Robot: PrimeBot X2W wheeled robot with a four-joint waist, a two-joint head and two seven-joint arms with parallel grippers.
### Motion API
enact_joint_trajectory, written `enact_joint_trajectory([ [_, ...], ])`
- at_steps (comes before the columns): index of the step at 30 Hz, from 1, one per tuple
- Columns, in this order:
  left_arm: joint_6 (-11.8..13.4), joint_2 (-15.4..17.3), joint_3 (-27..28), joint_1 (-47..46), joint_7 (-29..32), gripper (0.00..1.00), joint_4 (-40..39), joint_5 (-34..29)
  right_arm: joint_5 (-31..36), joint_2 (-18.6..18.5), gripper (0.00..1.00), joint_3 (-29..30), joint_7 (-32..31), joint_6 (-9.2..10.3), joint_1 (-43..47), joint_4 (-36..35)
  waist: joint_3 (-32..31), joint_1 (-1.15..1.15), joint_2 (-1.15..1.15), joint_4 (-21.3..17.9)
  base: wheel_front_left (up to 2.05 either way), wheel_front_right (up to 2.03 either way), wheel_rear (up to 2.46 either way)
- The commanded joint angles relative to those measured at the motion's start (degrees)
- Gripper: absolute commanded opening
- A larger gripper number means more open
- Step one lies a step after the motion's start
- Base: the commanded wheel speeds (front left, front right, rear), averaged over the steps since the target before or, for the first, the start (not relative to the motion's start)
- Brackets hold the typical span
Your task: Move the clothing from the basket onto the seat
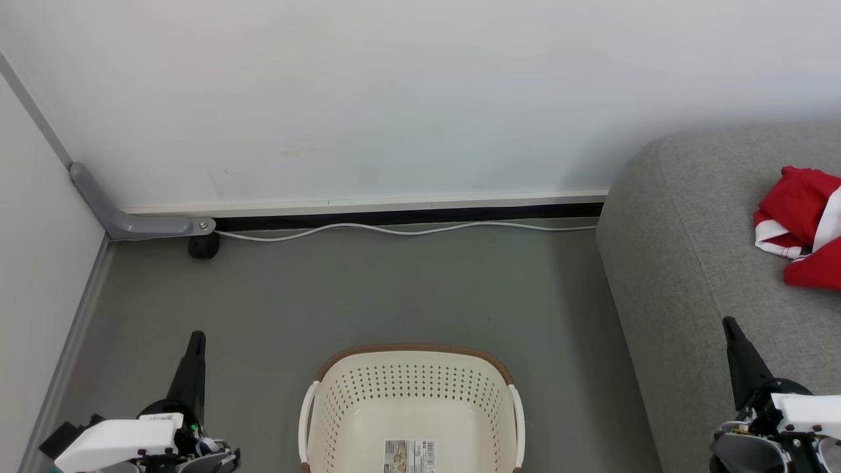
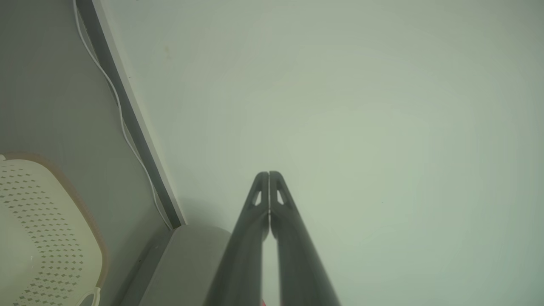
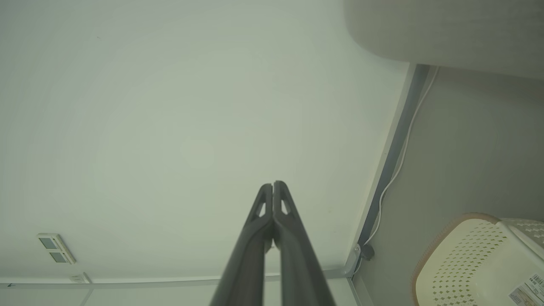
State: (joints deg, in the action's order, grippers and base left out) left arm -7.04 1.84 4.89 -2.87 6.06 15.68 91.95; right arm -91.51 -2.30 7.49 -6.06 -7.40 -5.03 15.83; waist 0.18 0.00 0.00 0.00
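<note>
On the head view I see the cream laundry basket (image 1: pixel 410 387) on the grey floor (image 1: pixel 394 295) at bottom centre, a barcode sticker (image 1: pixel 409 456) on its bottom. The red clothing (image 1: pixel 805 230) with white trim lies crumpled on the grey sofa (image 1: pixel 690 263) at the right edge, well apart from the basket. My left gripper (image 1: pixel 195 345) sits low left and my right gripper (image 1: pixel 729 328) low right by the sofa, both pinched together and holding nothing. Left wrist view: fingers tip to tip against the pale wall (image 2: pixel 361 106), basket at lower left. Right wrist view: fingers likewise closed up — basket lower right, sofa top right.
</note>
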Motion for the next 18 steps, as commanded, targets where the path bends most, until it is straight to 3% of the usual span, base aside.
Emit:
enact_joint_trajectory([
  [1, -0.45, 1.04, 1.61, -3.32, 0.42, 0.00, -1.64, 0.23, -0.66, -0.58, 0.00, -0.97, -0.42, -0.09, -1.15, -1.80, 0.00, 0.00, 0.00, 0.00, 0.00, 0.00, 0.00],
  [18, -0.45, 1.04, 1.61, -3.32, 0.42, 0.00, -1.64, 0.23, -0.66, -0.58, 0.00, -0.97, -0.42, -0.09, -1.15, -1.80, 0.00, 0.00, 0.00, 0.00, 0.00, 0.00, 0.00],
])
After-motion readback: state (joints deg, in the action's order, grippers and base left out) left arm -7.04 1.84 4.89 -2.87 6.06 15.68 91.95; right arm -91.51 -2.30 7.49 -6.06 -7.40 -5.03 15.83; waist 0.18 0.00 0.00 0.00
